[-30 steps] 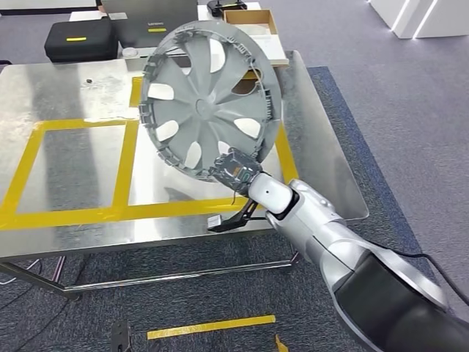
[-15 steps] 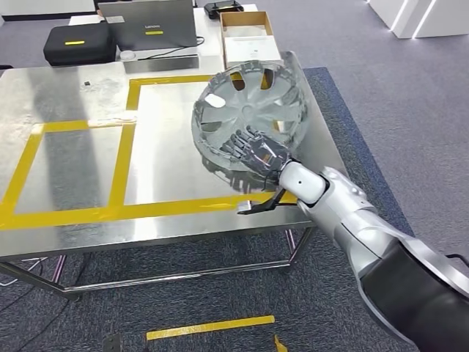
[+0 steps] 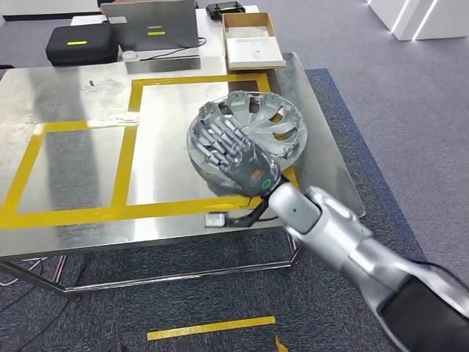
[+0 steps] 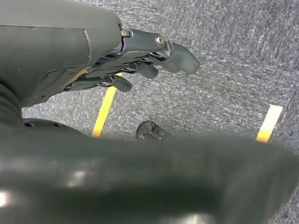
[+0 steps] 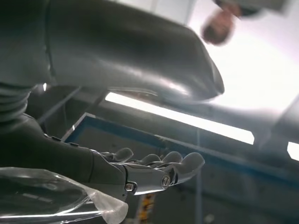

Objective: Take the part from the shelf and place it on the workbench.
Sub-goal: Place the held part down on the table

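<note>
Grey carpet (image 3: 409,110) covers the floor around a steel workbench (image 3: 66,88) whose top is marked with yellow tape lines (image 3: 119,172) forming rectangular bays. Beyond the far edge of the bench sit a black case (image 3: 80,44), a grey laptop (image 3: 150,23) and an open cardboard box (image 3: 251,40). The part, a grey wheel cover (image 3: 265,128), lies on the bench top near its right end, inner face up, slightly tilted with its near-left rim raised, resting across the yellow tape at the right side of the right-hand bay. The right hand (image 3: 235,150) reaches in from the near right on a silver arm (image 3: 337,231) and lies palm down over the near-left portion of the wheel cover, fingers (image 3: 212,136) extended rather than curled around the rim; whether they touch the cover cannot be told. In the right wrist view the same hand (image 5: 148,170) shows its fingers straight and close together, with nothing between them. A small white piece sits at the end of a black bracket fixed to the right wrist. In the left wrist view the left hand (image 4: 141,65) hangs above the carpet, fingers loosely extended and holding nothing, with a yellow floor strip (image 4: 269,122) and a small dark caster-like object (image 4: 150,130) below it.
</note>
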You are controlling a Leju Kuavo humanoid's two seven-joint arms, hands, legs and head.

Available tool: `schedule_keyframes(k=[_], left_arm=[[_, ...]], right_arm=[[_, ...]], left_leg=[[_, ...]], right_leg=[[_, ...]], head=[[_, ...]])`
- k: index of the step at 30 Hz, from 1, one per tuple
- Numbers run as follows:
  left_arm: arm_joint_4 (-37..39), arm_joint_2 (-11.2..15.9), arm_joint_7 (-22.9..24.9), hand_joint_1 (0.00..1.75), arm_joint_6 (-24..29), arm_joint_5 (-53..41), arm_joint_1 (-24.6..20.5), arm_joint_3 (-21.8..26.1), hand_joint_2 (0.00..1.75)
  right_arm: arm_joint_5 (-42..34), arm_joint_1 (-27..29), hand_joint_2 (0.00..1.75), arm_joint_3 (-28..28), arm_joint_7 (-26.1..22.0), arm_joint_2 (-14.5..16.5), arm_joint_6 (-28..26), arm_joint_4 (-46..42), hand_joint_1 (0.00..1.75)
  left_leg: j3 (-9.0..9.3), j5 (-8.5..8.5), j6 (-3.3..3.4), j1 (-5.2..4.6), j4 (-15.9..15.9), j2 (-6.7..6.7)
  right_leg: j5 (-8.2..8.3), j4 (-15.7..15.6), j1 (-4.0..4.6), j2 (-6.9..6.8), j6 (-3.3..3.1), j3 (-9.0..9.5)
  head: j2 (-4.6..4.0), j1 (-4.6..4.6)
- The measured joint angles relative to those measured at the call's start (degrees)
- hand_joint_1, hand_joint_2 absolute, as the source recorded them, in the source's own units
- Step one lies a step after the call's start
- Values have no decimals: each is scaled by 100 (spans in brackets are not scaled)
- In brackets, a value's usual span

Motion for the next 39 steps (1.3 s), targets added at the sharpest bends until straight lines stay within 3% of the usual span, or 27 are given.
schedule_keyframes(k=[1,3,5,6,7,8,10,12,15,16,18,20,21,22,23,24,26,28,30,31,32,33,35,36,37,39], left_arm=[[0,-3,-3,0,9,1,6,1,0],[0,-8,-33,0,3,29,19,3,0],[0,-1,-106,0,-30,63,44,10,0],[0,5,-147,0,-47,81,60,14,0],[0,10,-184,0,-62,95,77,20,0],[0,14,-209,0,-77,112,90,26,0],[0,25,-237,0,-111,152,104,47,0],[0,42,-249,0,-135,189,105,67,0],[0,62,-280,0,-182,263,104,95,0],[0,69,-295,0,-216,287,109,109,0],[0,83,-322,0,-291,316,119,145,0],[0,95,-340,0,-339,316,116,170,0],[0,102,-350,0,-358,312,113,179,0],[0,107,-358,0,-373,310,111,187,0],[0,111,-369,0,-390,310,109,196,0],[0,114,-381,0,-405,314,107,203,0],[0,125,-408,0,-422,327,91,210,0],[0,133,-423,0,-425,336,79,218,0],[0,131,-421,0,-411,340,80,234,0],[0,131,-416,0,-398,344,79,241,0],[0,130,-402,0,-381,348,81,247,0],[0,127,-382,0,-364,351,85,250,0],[0,124,-342,0,-329,330,98,251,0],[0,122,-332,0,-308,293,104,249,0],[0,121,-329,0,-280,240,111,243,0],[0,117,-321,0,-213,106,132,205,0]], right_arm=[[-2,523,0,-322,-193,-38,-10,-743,0],[-187,1545,0,-1001,-806,-32,-33,-2097,0],[-979,2484,0,-1822,-2009,203,-45,-3080,0],[-1552,2950,0,-2338,-2857,412,-48,-3467,0],[-2097,3393,0,-2872,-3715,636,-48,-3821,0],[-2507,3787,0,-3348,-4363,839,-47,-4174,0],[-2961,4375,0,-3983,-4911,1128,-45,-4809,0],[-3182,4830,0,-4346,-4901,1332,-42,-5301,0],[-3867,5441,0,-4700,-4890,1553,-39,-5824,0],[-4279,5646,0,-4779,-4889,1597,-38,-5970,0],[-4968,6018,0,-4891,-4888,1657,-31,-6223,0],[-5276,6359,0,-5031,-4888,1729,-11,-6431,0],[-5370,6502,0,-5126,-4888,1768,-3,-6498,0],[-5508,6626,0,-5224,-4888,1800,1,-6538,0],[-5728,6734,0,-5340,-4888,1828,-1,-6560,0],[-5990,6819,0,-5466,-4888,1850,-5,-6565,0],[-6436,6950,0,-5749,-4888,1894,-7,-6532,0],[-6691,7013,0,-6069,-4888,1951,56,-6371,0],[-6908,7032,0,-6446,-4888,2020,263,-6069,0],[-7027,7027,0,-6641,-4885,2052,431,-5888,0],[-7150,6985,0,-6858,-4881,2078,684,-5632,0],[-7245,6888,0,-7099,-4871,2092,1027,-5284,0],[-7286,6517,0,-7779,-4839,2107,1933,-4206,0],[-7232,6282,0,-8201,-4798,2109,2355,-3553,0],[-7156,6046,0,-8641,-4734,2106,2682,-2856,0],[-6952,5608,0,-9450,-4537,2033,2988,-1379,0]], left_leg=[[34,33,26,17,-55,0],[67,66,62,34,-123,-5],[56,70,76,32,-125,-12],[48,70,75,32,-121,-15],[38,73,69,35,-116,-16],[22,75,56,40,-103,-16],[-11,72,-2,42,-54,-14],[-18,68,-85,27,-3,-7],[-29,85,-202,33,32,-1],[-61,-10,-234,43,97,4],[-187,-468,-274,57,525,14],[-315,-977,-289,58,1194,17],[-313,-1082,-284,57,1426,17],[-235,-1066,-266,52,1494,17],[-65,-956,-230,41,1359,17],[196,-802,-178,21,1026,17],[754,-660,-68,-36,184,17],[992,-658,-20,-90,-244,16],[962,-547,10,-104,-321,23],[926,-473,36,-96,-364,35],[870,-385,74,-85,-403,50],[797,-301,100,-72,-432,69],[621,-163,127,-78,-427,101],[524,-98,125,-80,-412,112],[423,-37,125,-80,-390,118],[225,57,106,-69,-315,115]], right_leg=[[-100,77,5,1,14,-23],[-484,565,2,1,23,-206],[-855,1289,-7,1,33,-459],[-917,1491,-16,0,40,-510],[-881,1491,-30,-3,50,-459],[-761,1258,-50,-13,64,-291],[-534,480,-87,-44,94,230],[-443,66,-90,-31,68,504],[-422,62,-76,-13,-68,455],[-392,70,-75,-24,-128,427],[-312,63,-71,-51,-230,340],[-227,69,-34,-64,-274,238],[-183,72,-12,-70,-281,181],[-137,73,14,-73,-287,123],[-89,74,40,-75,-291,63],[-39,74,63,-73,-291,6],[53,74,93,-71,-268,-74],[145,53,82,-79,-210,-89],[234,10,55,-81,-140,-88],[195,21,49,-72,-107,-117],[41,112,47,-62,-73,-172],[-214,310,43,-53,-44,-248],[-786,965,29,-50,7,-393],[-906,1266,21,-52,24,-409],[-878,1448,12,-53,42,-365],[-549,1272,2,-55,69,-22]], head=[[0,9],[1,25],[1,38],[1,42],[1,46],[1,45],[1,51],[1,55],[1,38],[1,25],[1,6],[1,-6],[1,-6],[1,-6],[1,-4],[1,-4],[1,3],[1,-8],[1,-31],[1,-36],[1,-26],[1,-17],[1,0],[1,3],[1,3],[1,8]])
